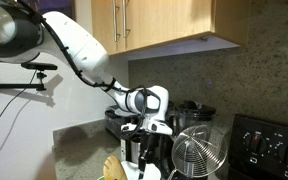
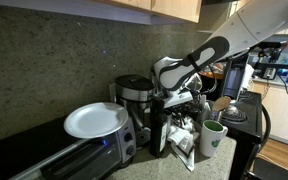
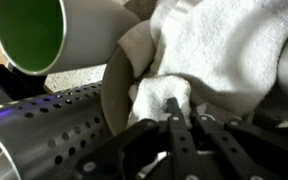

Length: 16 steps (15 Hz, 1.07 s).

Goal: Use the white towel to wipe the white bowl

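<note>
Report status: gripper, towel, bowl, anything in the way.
Gripper shut on white towel. Towel bunched inside white bowl, on its inner wall. Green-lined mug close beside bowl rim.

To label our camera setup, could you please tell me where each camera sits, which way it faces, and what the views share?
Exterior view: beside the counter, facing cabinets and stove; arm and gripper show.
Exterior view: facing the backsplash past a plate; forearm and gripper show.
Wrist view: on the wrist, facing white towel and mug; jaws show.
Shared: mug, in wrist and an exterior view.
</note>
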{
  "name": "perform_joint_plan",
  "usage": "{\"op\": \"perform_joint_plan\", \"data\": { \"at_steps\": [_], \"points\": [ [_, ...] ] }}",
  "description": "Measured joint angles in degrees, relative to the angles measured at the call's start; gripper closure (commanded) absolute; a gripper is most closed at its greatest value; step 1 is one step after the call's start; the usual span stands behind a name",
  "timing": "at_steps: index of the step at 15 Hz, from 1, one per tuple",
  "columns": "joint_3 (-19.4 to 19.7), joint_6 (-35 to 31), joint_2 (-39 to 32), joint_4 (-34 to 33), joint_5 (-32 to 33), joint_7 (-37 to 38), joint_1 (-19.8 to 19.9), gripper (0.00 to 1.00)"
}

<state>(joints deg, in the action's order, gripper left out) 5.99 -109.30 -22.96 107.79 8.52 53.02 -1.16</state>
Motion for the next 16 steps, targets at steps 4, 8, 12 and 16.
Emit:
{"op": "perform_joint_plan", "data": {
  "at_steps": [4,8,12,16],
  "points": [
    [0.6,-0.2,0.1,0.0,2.5,0.0,-0.1,0.97],
    [0.6,5.4,0.3,-0.2,4.8,-0.6,-0.6,0.97],
    [0.2,7.4,0.5,-0.1,3.6,-3.6,-0.9,0.97],
    [0.2,6.0,0.6,-0.1,-0.3,-4.5,-0.7,0.97]
  ]
}}
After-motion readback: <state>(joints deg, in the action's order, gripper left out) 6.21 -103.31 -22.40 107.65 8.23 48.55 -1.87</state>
